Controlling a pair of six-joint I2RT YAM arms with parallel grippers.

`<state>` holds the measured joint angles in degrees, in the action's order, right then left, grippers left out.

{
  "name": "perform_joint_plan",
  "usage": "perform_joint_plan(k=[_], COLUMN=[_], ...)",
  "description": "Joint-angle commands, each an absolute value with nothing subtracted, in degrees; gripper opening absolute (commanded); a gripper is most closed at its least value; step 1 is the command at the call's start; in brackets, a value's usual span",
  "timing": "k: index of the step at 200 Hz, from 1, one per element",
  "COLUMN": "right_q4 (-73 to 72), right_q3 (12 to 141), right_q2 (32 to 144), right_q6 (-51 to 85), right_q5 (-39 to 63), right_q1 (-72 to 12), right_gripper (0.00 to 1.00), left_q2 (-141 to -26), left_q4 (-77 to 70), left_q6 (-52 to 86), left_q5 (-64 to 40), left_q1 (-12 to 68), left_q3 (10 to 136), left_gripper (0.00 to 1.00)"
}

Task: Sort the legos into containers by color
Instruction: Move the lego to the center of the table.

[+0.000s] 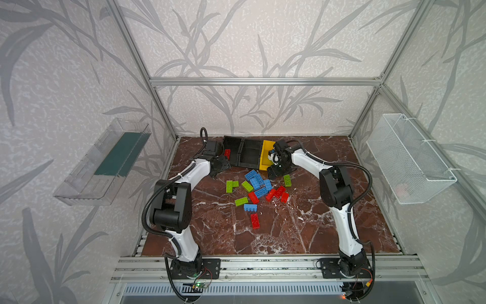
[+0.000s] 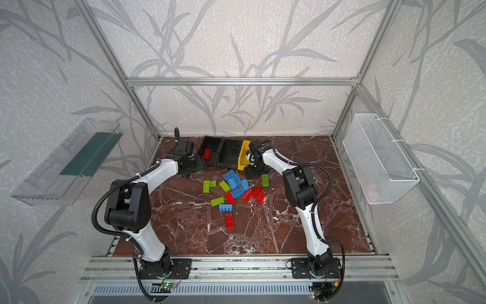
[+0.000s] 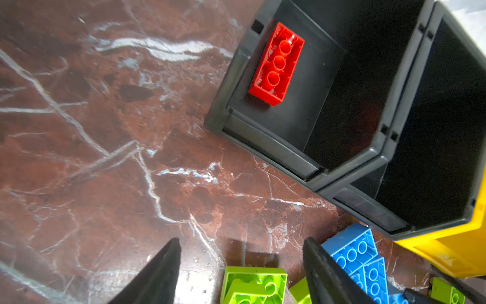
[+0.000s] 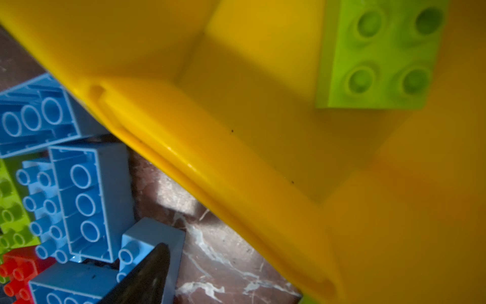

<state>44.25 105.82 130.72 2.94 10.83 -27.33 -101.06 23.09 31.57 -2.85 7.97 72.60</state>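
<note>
By my judgement the sorting is only at its start. The left pincer [image 3: 241,240] hangs over bare tabletop [image 1: 302,231] near the left black bin [image 1: 234,144], fingers apart w/ nothing between them. In this bin lies one red brick [image 3: 276,64], underside up, close to a wall. The middle black bin [image 1: 252,152] shows no brick; prob. it is meant for blue. The yellow bin [image 4: 184,147] holds one small green brick [image 4: 378,55], studs up, no finger on it. The right pincer [image 1: 273,173] is at the front of this bin; only one finger [image 4: 147,271] shows in the wrist view, but the fingers are apart. Left to do: approx. fifteen loose legos [image 1: 253,197] on the tabletop in front of the bins, green mostly to the left, blue in the middle, red to the right and nearer the robot. Around: a clear plastic tray [image 1: 105,163] on the left wall and a white wire mesh basket [image 1: 410,158] on the right wall, both well apart from the work. In the way: the blue bricks [image 1: 256,182] lie touching and partly on each other, just beside the yellow bin's front, so a clean grip on one needs care; the right arm also hides part of this bin in both top views.
</note>
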Motion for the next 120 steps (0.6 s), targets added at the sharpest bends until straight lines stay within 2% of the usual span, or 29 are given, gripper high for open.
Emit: perform_joint_plan(k=[1,43,120], right_q4=[43.5,43.1,38.1], right_q3=[101.9,96.2,90.8], right_q2=[125.6,121.6,117.7], right_q6=[6.2,9.1,10.7], right_q5=[7.4,0.4,3.5], right_q1=[-28.4,-31.6,-34.2], right_gripper=[0.83,0.77,0.73], left_q2=[-97.7,-96.4,-95.7], left_q4=[23.1,21.8,21.4], left_q6=[30.5,30.1,30.4], left_q5=[-0.9,-1.8,-2.8], left_q1=[7.4,6.4,5.6], left_q3=[71.9,70.0,68.6], left_gripper=[0.74,0.74,0.74])
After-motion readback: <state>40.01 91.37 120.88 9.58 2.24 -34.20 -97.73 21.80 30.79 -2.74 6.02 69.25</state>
